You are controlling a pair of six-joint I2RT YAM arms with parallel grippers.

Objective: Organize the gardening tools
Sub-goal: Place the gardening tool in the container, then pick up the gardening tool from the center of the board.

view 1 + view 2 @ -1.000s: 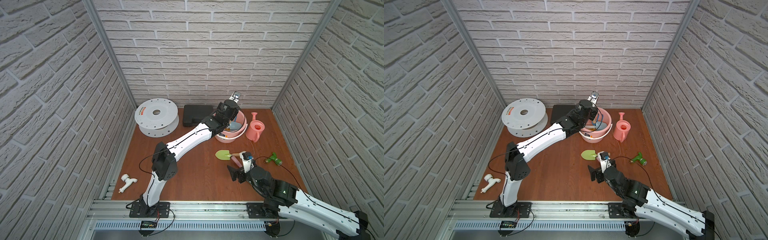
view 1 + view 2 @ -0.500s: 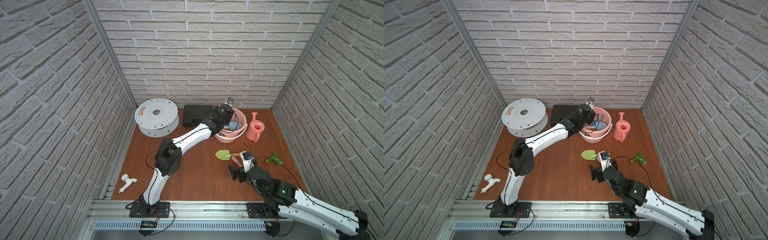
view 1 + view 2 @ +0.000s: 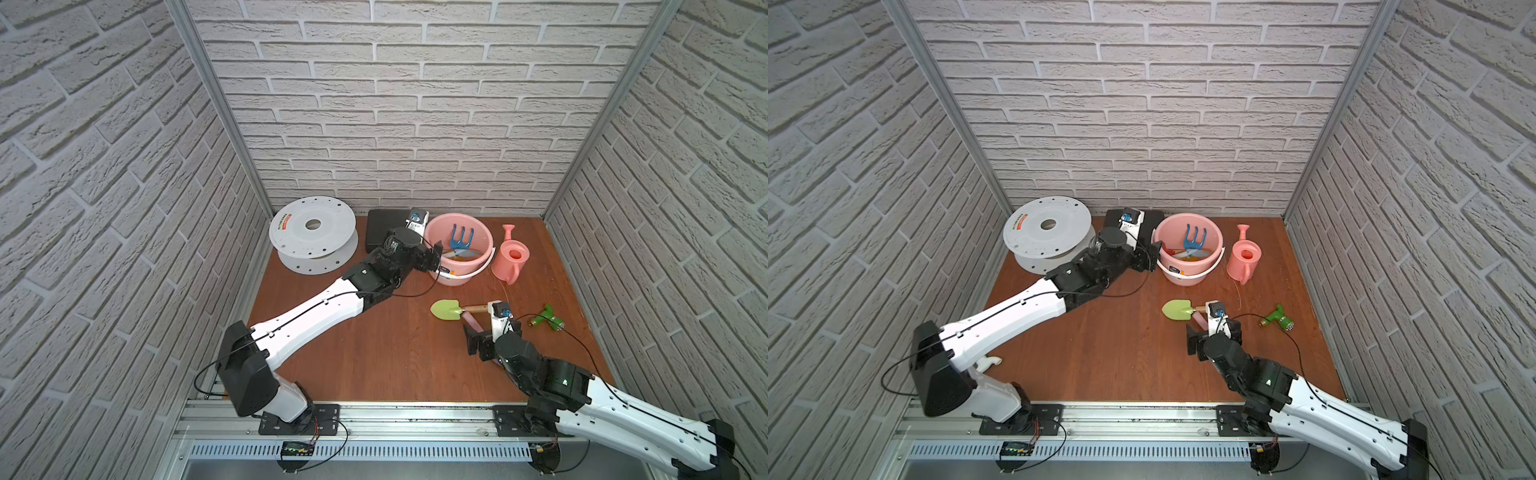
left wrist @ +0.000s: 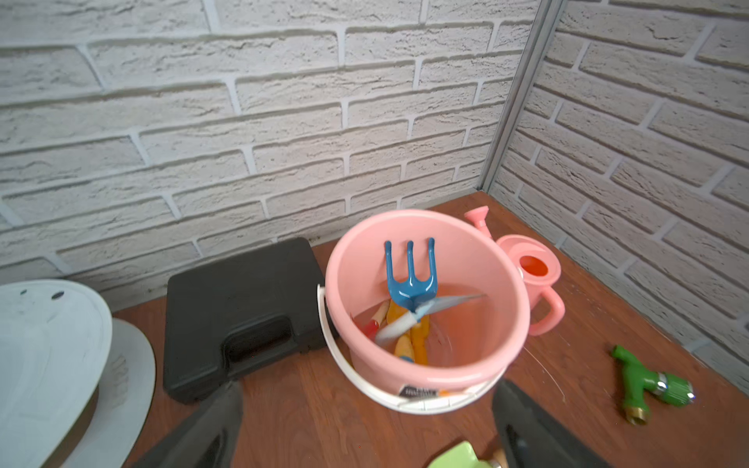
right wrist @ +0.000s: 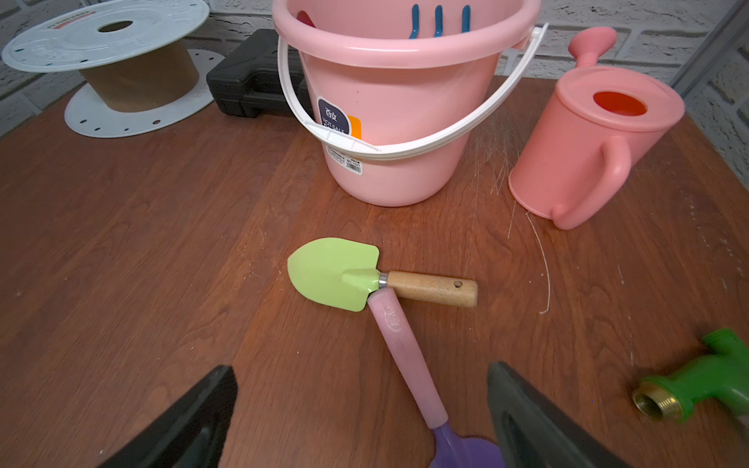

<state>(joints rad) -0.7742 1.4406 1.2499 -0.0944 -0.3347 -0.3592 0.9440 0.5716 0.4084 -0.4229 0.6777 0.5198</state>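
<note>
top views: left gripper (image 3: 432, 257) sits at the near side of the pink bucket (image 3: 480, 236), jaws spread wide, nothing in them. blue fork (image 3: 461, 239) stands inside the bucket. pink watering can (image 3: 513, 259) is upright just beside it. right gripper (image 3: 485, 336) hangs low over the purple trowel (image 3: 472, 322), jaws fully apart, empty. green trowel (image 3: 446, 309) touches that trowel's pink handle. risk: the left arm is close to the bucket wall, so a sideways move could shove or tip it.

left wrist: both jaws frame the bucket from wide apart, holding nothing. light-blue trowel (image 4: 425, 312) shows as a blurred streak across the fork's neck, above the yellow scoop (image 4: 417, 336) and a red tool (image 4: 371, 326). risk: it looks unsettled and may end up propped on the fork, crowding later drops. the white bail (image 4: 324, 320) hangs outside the rim near the jaws; a fingertip could snag it and tip the bucket.

right wrist: the pink handle runs between the open jaws, with the purple blade partly hidden by one jaw. the handle's far end touches the green trowel's neck. risk: a grip near the blade leaves a long handle to swing, and lifting may drag or flick the green trowel. green hose nozzle (image 5: 697, 381) lies near the outer jaw and could get bumped. both trowels and the watering can are not yet in the bucket.
</note>
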